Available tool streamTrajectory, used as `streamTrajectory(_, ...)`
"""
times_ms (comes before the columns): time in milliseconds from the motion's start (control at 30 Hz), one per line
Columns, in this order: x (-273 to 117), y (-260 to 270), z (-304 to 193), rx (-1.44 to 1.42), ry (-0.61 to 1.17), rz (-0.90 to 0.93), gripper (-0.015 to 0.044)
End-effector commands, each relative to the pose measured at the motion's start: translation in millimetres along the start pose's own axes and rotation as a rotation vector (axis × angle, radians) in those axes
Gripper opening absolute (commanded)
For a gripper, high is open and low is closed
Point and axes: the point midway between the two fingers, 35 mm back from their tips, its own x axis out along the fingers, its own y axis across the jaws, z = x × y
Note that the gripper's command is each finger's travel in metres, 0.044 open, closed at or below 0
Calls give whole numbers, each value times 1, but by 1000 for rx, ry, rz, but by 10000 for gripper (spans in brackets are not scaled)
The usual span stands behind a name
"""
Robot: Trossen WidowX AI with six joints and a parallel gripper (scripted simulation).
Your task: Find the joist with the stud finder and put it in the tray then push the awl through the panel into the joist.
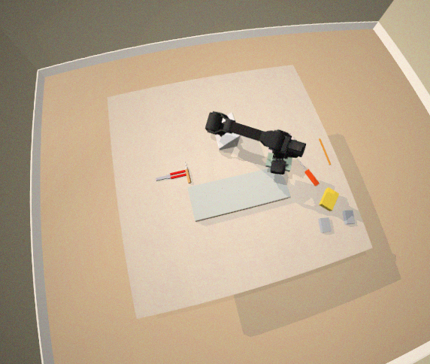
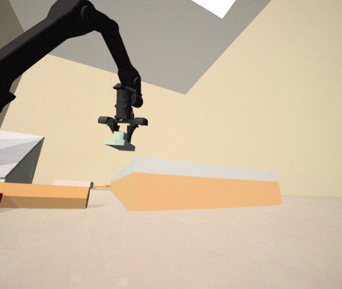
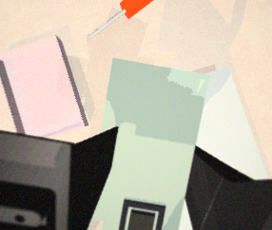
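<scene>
My gripper [image 2: 122,135] [image 3: 148,138] is shut on the pale green stud finder [image 2: 118,142] [image 3: 154,114] and holds it in the air, beyond the panel's far end in the exterior view. Its small framed window, partly cut off in the wrist view, looks dark. The pale floor panel [image 1: 234,198] [image 2: 205,169] [image 3: 230,133] lies to the right in the wrist view. The pink tray [image 2: 72,183] [image 3: 42,90] shows left of the stud finder; the arm hides it in the top view. The awl [image 1: 311,177] [image 3: 137,6], with its orange-red handle, lies on the table past the tray. No hole is discernible.
A yellow block [image 1: 328,198] and two grey blocks [image 1: 325,225] [image 1: 349,216] lie right of the panel. A thin orange stick [image 1: 325,151] lies near the table's edge. A red-handled tool [image 1: 177,176] and an orange bar [image 1: 188,176] [image 2: 40,192] lie left. A white wedge [image 1: 229,141] [image 2: 12,155] stands by the arm.
</scene>
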Motion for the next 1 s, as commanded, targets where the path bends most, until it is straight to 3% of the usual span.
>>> streamTrajectory(0, 11, 43, 15, -113, 2, 31, 0)
streamTrajectory(500, 66, 184, 19, -466, 82, 118, 0)
streamTrajectory(967, 82, 189, 14, -481, 87, 121, 0)
